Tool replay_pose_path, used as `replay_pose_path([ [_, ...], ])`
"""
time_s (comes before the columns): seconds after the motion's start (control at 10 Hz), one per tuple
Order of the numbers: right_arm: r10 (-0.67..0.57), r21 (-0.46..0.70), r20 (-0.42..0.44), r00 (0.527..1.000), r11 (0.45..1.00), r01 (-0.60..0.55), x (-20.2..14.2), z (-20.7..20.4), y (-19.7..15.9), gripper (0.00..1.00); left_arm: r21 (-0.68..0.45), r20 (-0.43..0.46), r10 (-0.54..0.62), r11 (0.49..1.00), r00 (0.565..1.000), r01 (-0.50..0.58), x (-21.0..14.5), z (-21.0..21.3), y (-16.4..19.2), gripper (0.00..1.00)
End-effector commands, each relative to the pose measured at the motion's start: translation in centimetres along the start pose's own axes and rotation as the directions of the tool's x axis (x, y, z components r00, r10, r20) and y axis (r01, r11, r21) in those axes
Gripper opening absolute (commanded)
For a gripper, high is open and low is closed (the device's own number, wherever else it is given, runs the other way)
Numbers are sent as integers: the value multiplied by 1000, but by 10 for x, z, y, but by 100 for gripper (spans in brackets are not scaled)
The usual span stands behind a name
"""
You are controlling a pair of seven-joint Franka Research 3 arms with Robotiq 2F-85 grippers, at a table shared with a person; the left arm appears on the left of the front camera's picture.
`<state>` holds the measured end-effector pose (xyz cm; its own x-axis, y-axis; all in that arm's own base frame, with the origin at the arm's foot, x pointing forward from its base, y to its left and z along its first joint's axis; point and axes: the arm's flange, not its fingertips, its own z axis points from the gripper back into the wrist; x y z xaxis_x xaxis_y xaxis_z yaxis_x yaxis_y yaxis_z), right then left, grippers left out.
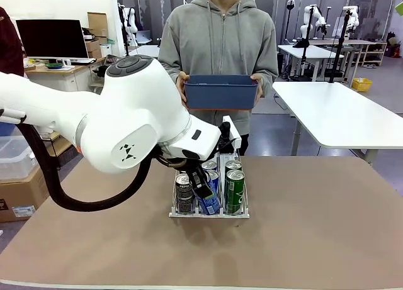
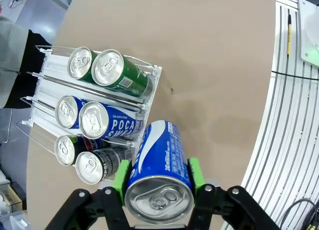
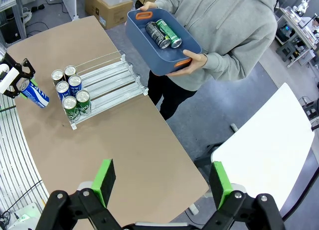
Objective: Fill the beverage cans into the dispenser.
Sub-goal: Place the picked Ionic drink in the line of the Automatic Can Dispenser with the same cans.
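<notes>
My left gripper (image 2: pixel 158 176) is shut on a blue beverage can (image 2: pixel 160 152) with white lettering, its green pads on both sides. The can hangs tilted just off the front end of the clear dispenser (image 2: pixel 47 85). In the front view this blue can (image 1: pixel 206 200) is at the dispenser's (image 1: pixel 242 213) middle lane. The lanes hold two green cans (image 2: pixel 107 69), two blue cans (image 2: pixel 94 119) and two dark cans (image 2: pixel 85 162). My right gripper (image 3: pixel 162 179) is open, high above the table, with nothing between its fingers.
Across the table a person holds a blue bin (image 1: pixel 221 94) in both hands. Inside that bin (image 3: pixel 149 48) lie a dark can and a green can (image 3: pixel 168 33). The brown table top (image 1: pixel 315 227) is bare right of the dispenser.
</notes>
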<state>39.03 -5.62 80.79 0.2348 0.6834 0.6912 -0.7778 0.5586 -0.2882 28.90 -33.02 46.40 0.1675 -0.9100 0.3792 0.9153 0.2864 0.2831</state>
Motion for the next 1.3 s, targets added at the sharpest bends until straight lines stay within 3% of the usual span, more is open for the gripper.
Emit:
replay_pose_path([
  [0.0,4,7,6,1000,1000,-4,-1,0,1,100,113,-29,0,994,1000,3,-1,1,-10,57],
  [0.2,4,7,6,1000,1000,-4,-1,0,1,100,139,-61,-23,990,998,31,10,-2,-6,57],
  [0.6,4,7,6,1000,1000,-4,-1,0,1,100,92,-39,-14,996,999,18,22,-21,9,57],
  [1.2,4,7,6,1000,1000,-4,-1,0,1,100,148,-57,44,988,997,-35,23,-48,37,57],
])
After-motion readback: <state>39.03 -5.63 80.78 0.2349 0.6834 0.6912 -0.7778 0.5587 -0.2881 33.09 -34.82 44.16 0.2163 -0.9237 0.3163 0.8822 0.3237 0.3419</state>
